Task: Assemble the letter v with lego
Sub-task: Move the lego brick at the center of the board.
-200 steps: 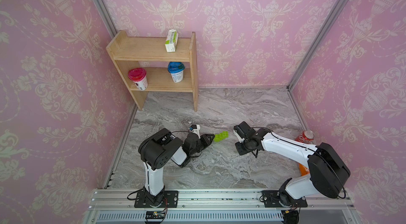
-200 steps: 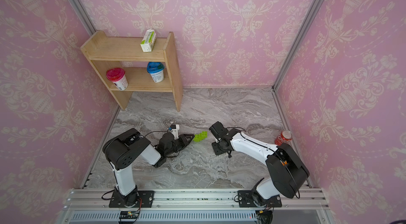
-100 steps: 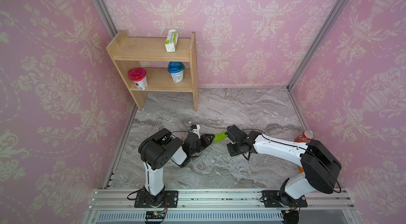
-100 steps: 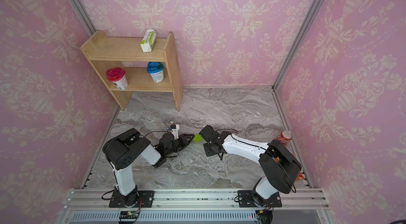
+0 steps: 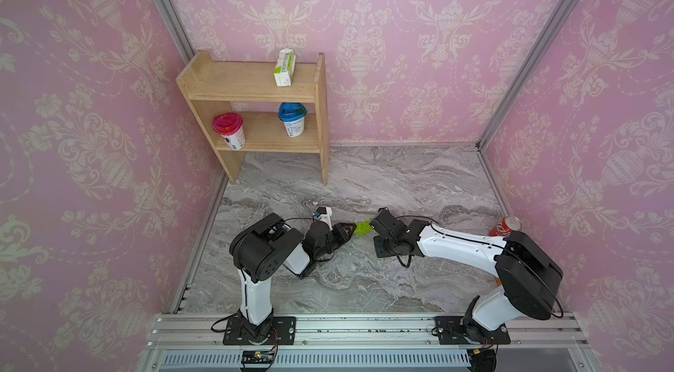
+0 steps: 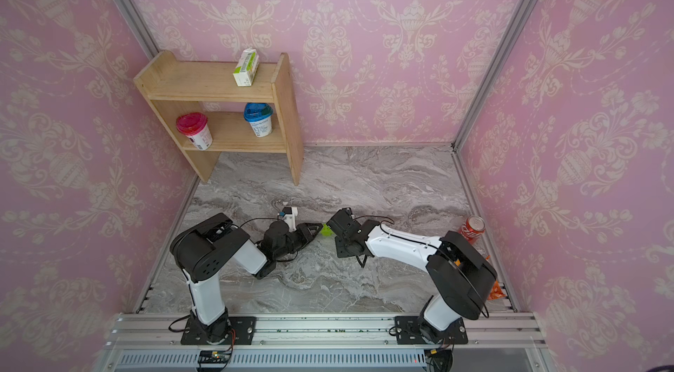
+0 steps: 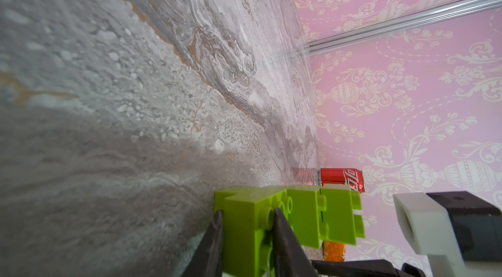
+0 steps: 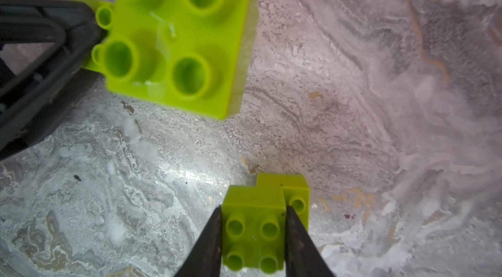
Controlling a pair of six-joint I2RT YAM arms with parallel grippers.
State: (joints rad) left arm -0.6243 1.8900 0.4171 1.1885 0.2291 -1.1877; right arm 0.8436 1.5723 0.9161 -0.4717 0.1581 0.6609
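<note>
My left gripper (image 7: 247, 213) is clamped narrow on the end brick of a stepped lego stack (image 7: 307, 215); I count at least three lime-green bricks stepping away from the fingers. My right gripper (image 8: 254, 209) pinches a lego pair (image 8: 255, 237), one squarish brick between the fingers and a second joined to it, offset to one side. Through the right wrist camera the stack's outermost brick faces me studs-on, near the pair but apart from it. In both top views the two grippers point at each other over the near middle of the marble table (image 5: 364, 176). Green shows in the gap between them, at 3 o'clock from the left gripper and 9 o'clock from the right. The pair itself is hidden under the right wrist there. Farther out, a cola can (image 5: 505, 226) stands at 3 o'clock by the right wall. A wooden shelf (image 5: 255, 82) sits at 11 o'clock, with a carton (image 5: 283, 68) on top and a pink-lidded cup (image 5: 229, 130) and a blue-lidded cup (image 5: 293, 119) below.
</note>
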